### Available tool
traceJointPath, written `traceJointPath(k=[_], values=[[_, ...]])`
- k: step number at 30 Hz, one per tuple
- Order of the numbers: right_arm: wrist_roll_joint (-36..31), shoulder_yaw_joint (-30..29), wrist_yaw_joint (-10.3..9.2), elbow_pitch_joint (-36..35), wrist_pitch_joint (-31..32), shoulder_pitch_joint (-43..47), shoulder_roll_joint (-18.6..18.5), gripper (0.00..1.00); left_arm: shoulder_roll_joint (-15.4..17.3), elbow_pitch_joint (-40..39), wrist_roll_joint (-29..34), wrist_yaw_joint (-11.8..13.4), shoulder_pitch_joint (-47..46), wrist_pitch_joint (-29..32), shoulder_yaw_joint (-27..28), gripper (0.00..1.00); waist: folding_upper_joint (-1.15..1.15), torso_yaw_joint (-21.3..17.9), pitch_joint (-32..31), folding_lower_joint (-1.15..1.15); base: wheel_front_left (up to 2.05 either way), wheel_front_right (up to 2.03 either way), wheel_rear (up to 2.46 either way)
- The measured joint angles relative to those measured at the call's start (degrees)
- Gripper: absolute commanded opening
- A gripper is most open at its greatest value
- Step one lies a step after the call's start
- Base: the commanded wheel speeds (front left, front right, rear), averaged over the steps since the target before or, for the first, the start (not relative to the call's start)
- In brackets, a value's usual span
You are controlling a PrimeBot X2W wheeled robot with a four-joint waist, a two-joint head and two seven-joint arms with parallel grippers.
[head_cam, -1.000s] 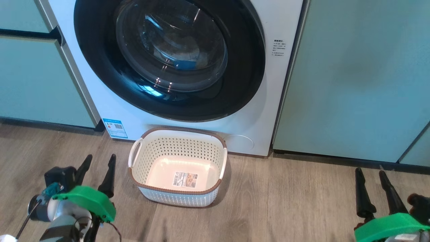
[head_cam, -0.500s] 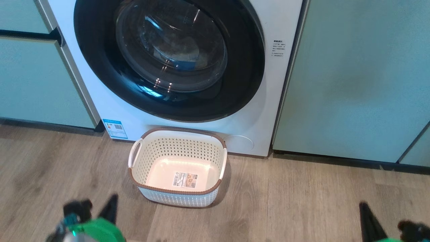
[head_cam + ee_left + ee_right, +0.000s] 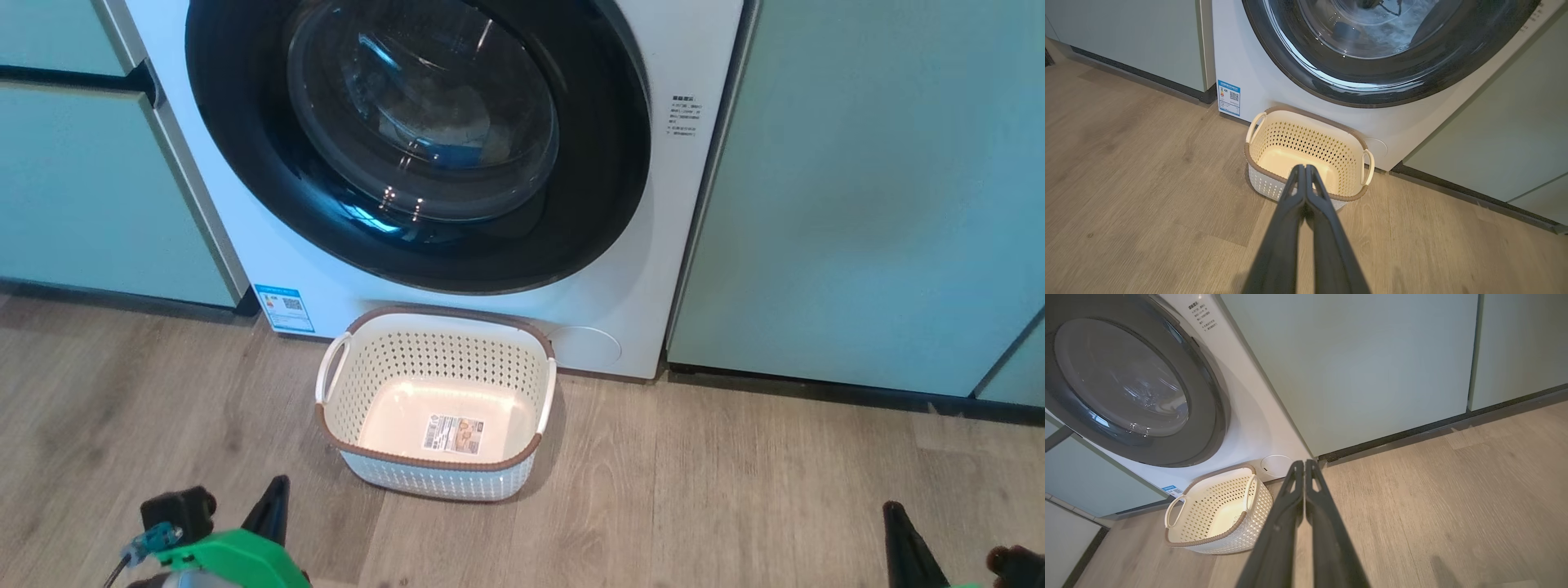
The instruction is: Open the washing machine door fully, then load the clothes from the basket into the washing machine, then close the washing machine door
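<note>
Head view: the washing machine door (image 3: pixel 416 139) looks shut against the white front of the washing machine (image 3: pixel 694 49), and through its glass bowl I make out the clothes (image 3: pixel 457 135), pale fabric with a blue piece, lying in the drum. The basket (image 3: pixel 433 464) stands on the wooden floor (image 3: pixel 735 490) just before the machine, right under the door, with nothing in it but its label. My left hand (image 3: pixel 273 502) shows at the lower left, near the basket's left corner. My right hand (image 3: pixel 898 531) peeks in at the lower right, well apart from the basket, before the pale green cabinet (image 3: pixel 857 204)

Left wrist view: my left hand (image 3: pixel 1303 168) has its two fingers pressed together, holding nothing, and points straight at the basket, with the door above and beyond it

Right wrist view: my right hand (image 3: pixel 1303 462) is pinched to as well, empty, aimed at the foot of the cabinet. Door and basket lie off to that view's left

I judge all three steps done. Should the door want a firmer push, it lies ahead and above, and my left hand is the nearer
</note>
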Motion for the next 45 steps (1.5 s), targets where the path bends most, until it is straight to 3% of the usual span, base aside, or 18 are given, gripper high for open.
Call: traceJointPath(k=[45], values=[[26.13, -3.03, -0.01, -3.08, 7.67, -2.31, 0.10, 0.00, -3.14, -6.30, -25.15, 0.00, -0.01, 7.39, 3.35, 0.00, 0.00, 1.85, 1.33, 0.00, 0.00, 0.00, 0.00]])
